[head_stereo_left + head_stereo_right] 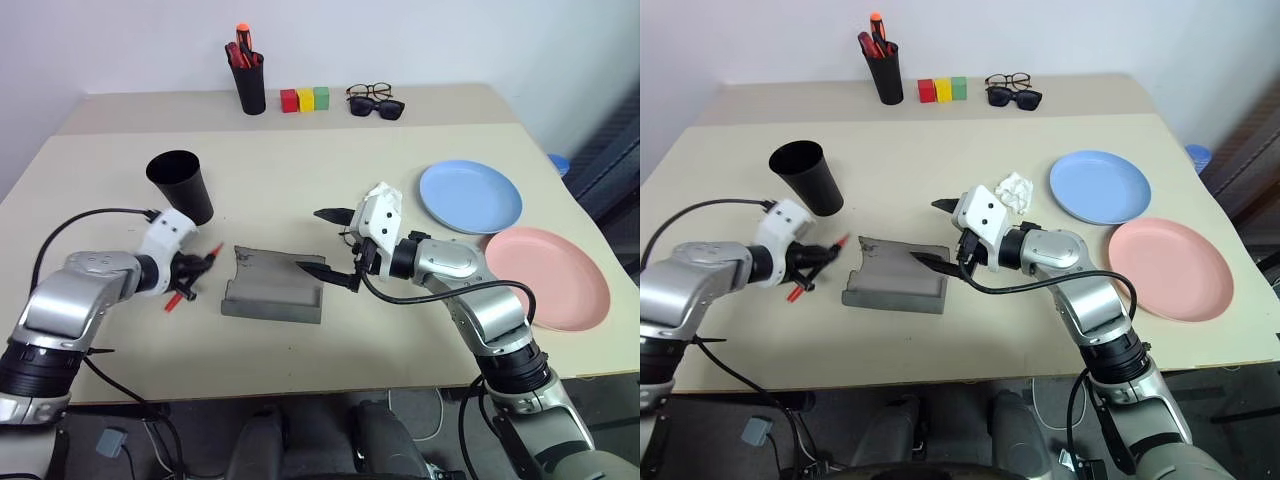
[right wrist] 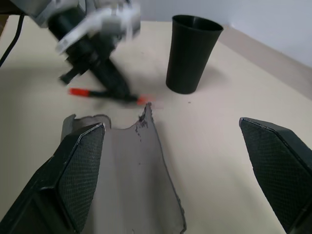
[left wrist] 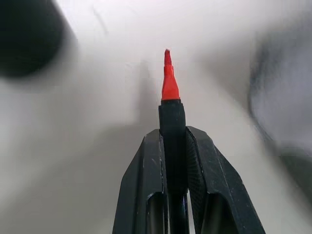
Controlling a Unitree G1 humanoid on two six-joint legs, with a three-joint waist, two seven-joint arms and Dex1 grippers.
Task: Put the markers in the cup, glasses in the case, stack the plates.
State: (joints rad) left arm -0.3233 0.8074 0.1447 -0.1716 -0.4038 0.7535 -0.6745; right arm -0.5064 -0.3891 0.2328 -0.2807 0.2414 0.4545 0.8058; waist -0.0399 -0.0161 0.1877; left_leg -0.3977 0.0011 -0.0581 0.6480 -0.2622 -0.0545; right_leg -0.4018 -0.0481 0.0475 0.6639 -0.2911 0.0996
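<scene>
Red marker (image 3: 171,122) sits clamped between the left gripper's (image 1: 192,272) two black fingers, its tip poking out past them, low over the table (image 1: 300,170) between the black cup (image 1: 181,184) and the open grey case (image 1: 272,285). Right gripper (image 1: 335,247) hangs over the case with its jaws spread wide, grasping nothing. Blue plate (image 1: 470,195) and pink plate (image 1: 550,275) lie side by side, unstacked, and the clear glasses (image 1: 368,91) rest at the far edge, touching the sunglasses (image 1: 378,107).

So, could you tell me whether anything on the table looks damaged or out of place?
Yes: the grey case lies open, and its flap's edge looks ragged and torn. A crumpled white scrap also sits near the blue plate.
</scene>
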